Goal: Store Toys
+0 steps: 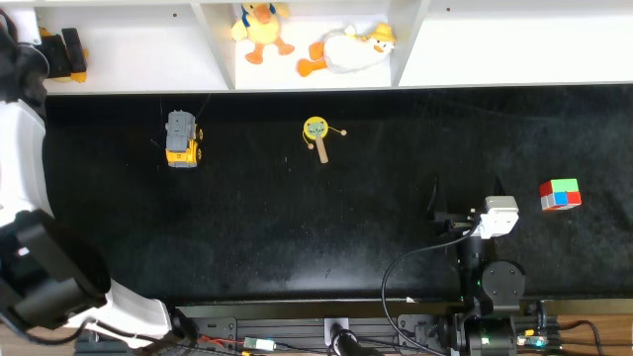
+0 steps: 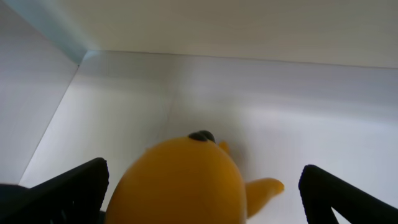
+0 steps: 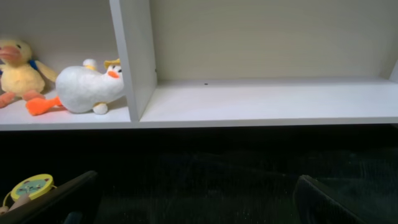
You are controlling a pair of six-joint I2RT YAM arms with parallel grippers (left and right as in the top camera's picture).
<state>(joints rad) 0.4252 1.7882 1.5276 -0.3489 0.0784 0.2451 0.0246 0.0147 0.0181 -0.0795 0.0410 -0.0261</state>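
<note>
My left gripper (image 2: 202, 190) is inside the left compartment of the white shelf (image 1: 129, 59). It is open, and a rounded orange-yellow toy (image 2: 180, 180) with a black spot on top sits between its fingers, with a gap on one side. In the top view this gripper (image 1: 65, 51) shows at the far left of the shelf. My right gripper (image 3: 199, 202) stands open and empty well above the black mat (image 1: 297, 227), over its middle right. On the mat lie a yellow-grey toy truck (image 1: 181, 138), a small green-yellow rattle drum (image 1: 317, 133) and a coloured cube (image 1: 560, 194).
A yellow duck plush (image 1: 260, 28) and a white duck plush (image 1: 346, 49) lie in the middle shelf compartment. The right compartment (image 3: 273, 99) holds nothing. A white divider (image 3: 134, 62) separates the two. Cables run along the table's front edge.
</note>
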